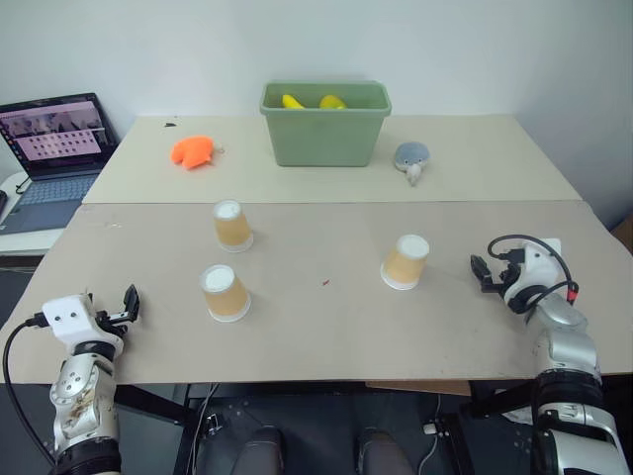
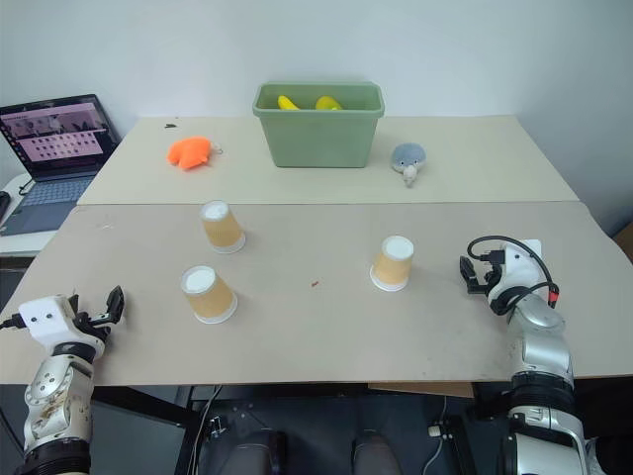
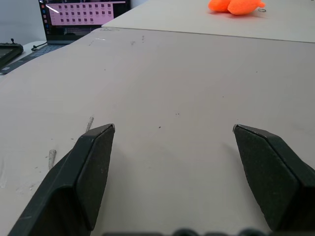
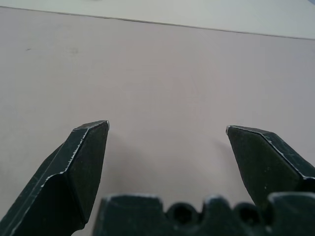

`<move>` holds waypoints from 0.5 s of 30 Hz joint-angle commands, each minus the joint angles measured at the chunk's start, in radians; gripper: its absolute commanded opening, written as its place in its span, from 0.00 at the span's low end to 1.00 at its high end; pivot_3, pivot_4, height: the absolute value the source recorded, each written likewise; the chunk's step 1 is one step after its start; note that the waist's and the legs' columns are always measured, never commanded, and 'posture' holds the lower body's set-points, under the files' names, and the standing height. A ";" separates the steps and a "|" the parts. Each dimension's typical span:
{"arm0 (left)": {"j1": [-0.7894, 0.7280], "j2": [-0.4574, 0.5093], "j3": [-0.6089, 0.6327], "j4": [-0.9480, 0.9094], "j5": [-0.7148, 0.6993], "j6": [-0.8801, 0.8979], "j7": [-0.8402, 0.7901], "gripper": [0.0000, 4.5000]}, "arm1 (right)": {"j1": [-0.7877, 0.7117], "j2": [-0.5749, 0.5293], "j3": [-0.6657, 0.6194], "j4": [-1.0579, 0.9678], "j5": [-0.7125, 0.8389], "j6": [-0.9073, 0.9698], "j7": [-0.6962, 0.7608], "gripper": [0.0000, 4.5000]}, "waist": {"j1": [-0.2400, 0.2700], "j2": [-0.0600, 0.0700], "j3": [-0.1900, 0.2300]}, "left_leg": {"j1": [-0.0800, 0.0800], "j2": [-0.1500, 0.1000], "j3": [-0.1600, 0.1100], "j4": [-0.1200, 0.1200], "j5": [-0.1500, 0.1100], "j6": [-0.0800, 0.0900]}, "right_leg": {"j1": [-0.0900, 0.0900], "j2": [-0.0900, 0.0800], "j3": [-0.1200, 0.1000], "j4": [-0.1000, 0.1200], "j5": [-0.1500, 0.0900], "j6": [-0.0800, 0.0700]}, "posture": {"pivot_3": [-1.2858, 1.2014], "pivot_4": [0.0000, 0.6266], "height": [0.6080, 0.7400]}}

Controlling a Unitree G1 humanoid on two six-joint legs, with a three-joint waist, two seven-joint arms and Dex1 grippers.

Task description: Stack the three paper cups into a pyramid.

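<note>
Three tan paper cups stand upside down and apart on the near table: one at the left rear (image 1: 232,226), one at the left front (image 1: 225,293), one right of the middle (image 1: 406,261). None rests on another. My left gripper (image 1: 129,303) hovers open at the table's near left edge, left of the front cup, with nothing between its fingers (image 3: 93,169). Over at the near right, to the right of the third cup, my right gripper (image 1: 483,272) is open and empty too; in its wrist view only bare tabletop lies between the fingers (image 4: 81,162).
A green bin (image 1: 325,123) holding yellow items stands on the far table, with an orange toy (image 1: 193,151) to its left and a grey plush toy (image 1: 411,158) to its right. An open laptop (image 1: 54,148) sits off the table's left side.
</note>
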 commanded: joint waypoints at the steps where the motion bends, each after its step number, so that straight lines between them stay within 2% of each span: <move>1: -0.026 0.014 -0.016 0.012 -0.003 0.030 -0.014 0.91 | -0.015 -0.021 -0.047 -0.035 0.032 0.006 -0.024 0.99 | 0.000 0.000 0.000 | 0.000 0.000 0.000 0.000 0.000 0.000 | 0.000 0.000 0.000 0.000 0.000 0.000 | 0.52 0.24 0.94; 4: -0.026 0.060 0.014 -0.076 -0.091 0.110 -0.083 0.91 | -0.086 -0.091 -0.111 -0.084 0.077 0.062 -0.034 0.99 | 0.000 0.001 0.002 | -0.001 0.000 -0.001 0.001 0.000 0.000 | 0.000 0.000 -0.001 0.000 0.000 0.000 | 0.52 0.24 0.94; 8: 0.025 0.109 0.051 -0.291 -0.205 0.238 -0.129 0.91 | -0.190 -0.172 -0.101 -0.211 0.167 0.178 0.066 0.99 | -0.013 0.001 0.008 | -0.009 0.000 -0.001 0.003 0.000 0.000 | -0.006 0.000 0.000 0.000 0.001 0.001 | 0.52 0.24 0.94; 12: 0.083 0.176 0.060 -0.473 -0.273 0.358 -0.171 0.91 | -0.328 -0.206 -0.091 -0.410 0.392 0.392 0.205 0.99 | -0.038 -0.001 0.009 | -0.007 0.003 -0.002 -0.001 0.000 0.000 | -0.006 0.002 -0.001 0.000 0.001 0.000 | 0.52 0.24 0.94; 15: 0.103 0.237 0.043 -0.556 -0.315 0.437 -0.235 0.91 | -0.406 -0.201 -0.028 -0.598 0.587 0.560 0.303 0.99 | -0.039 0.000 0.010 | -0.007 0.003 -0.002 -0.001 0.000 0.000 | -0.006 0.002 -0.002 0.000 0.001 0.000 | 0.52 0.24 0.94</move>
